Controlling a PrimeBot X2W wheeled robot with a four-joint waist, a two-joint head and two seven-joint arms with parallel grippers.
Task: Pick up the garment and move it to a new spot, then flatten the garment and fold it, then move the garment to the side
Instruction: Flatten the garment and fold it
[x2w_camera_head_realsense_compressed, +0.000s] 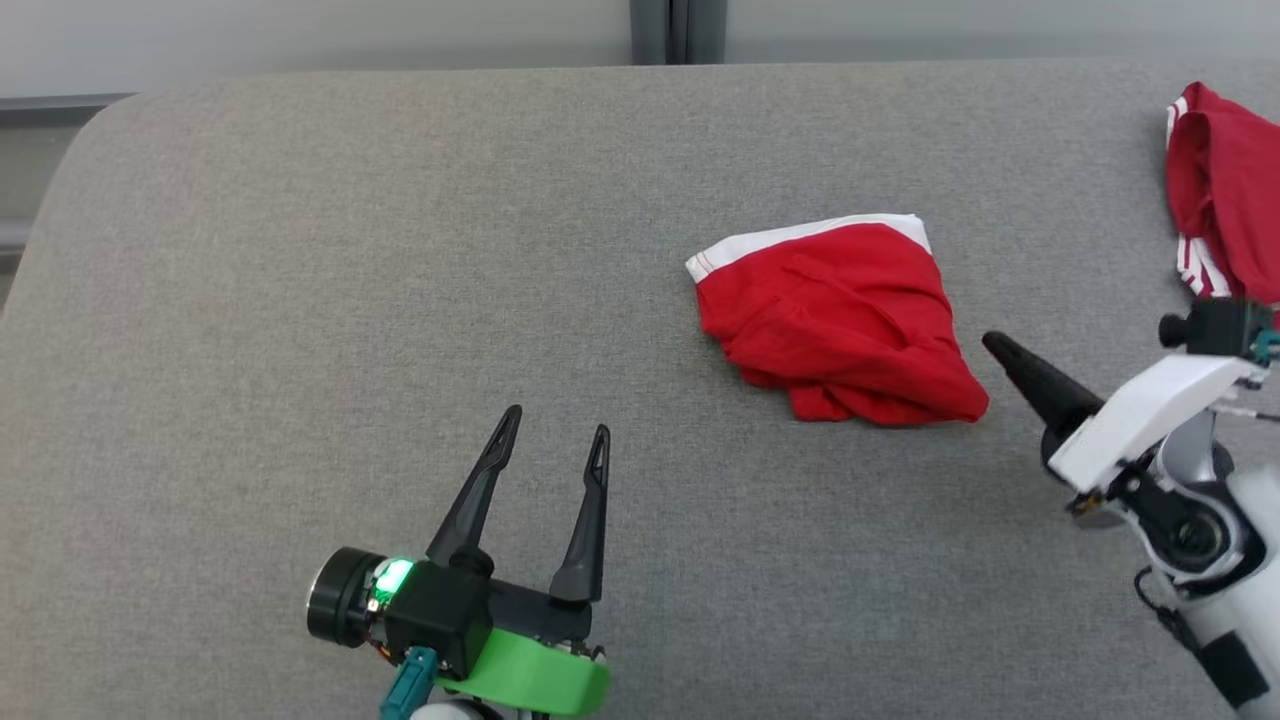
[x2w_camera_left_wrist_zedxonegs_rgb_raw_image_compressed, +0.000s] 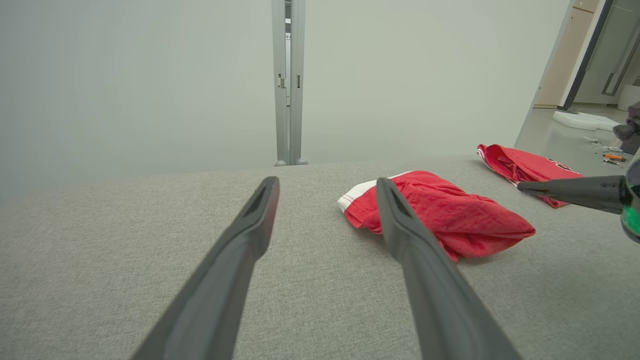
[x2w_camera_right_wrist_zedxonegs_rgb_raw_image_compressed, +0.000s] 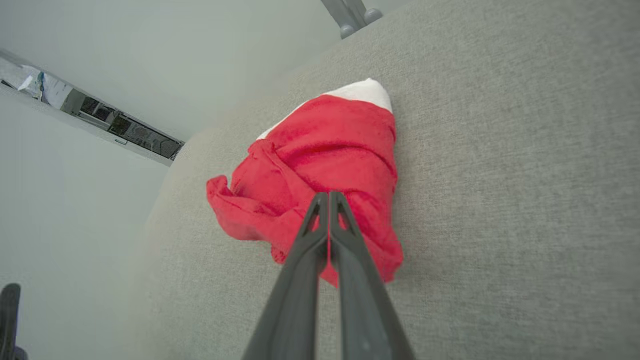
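Left fingers wide, empty | right fingers pressed together near garment | second red cloth cropped at edge

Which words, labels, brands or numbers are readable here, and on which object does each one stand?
No text is readable.
Red garment with white band: no print visible.
Second red garment, farther right: a small dark mark, too blurred to read.

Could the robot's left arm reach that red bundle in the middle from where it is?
Probably yes: just flat grey cushion lies between the open left gripper and the red bundle, with nothing blocking.
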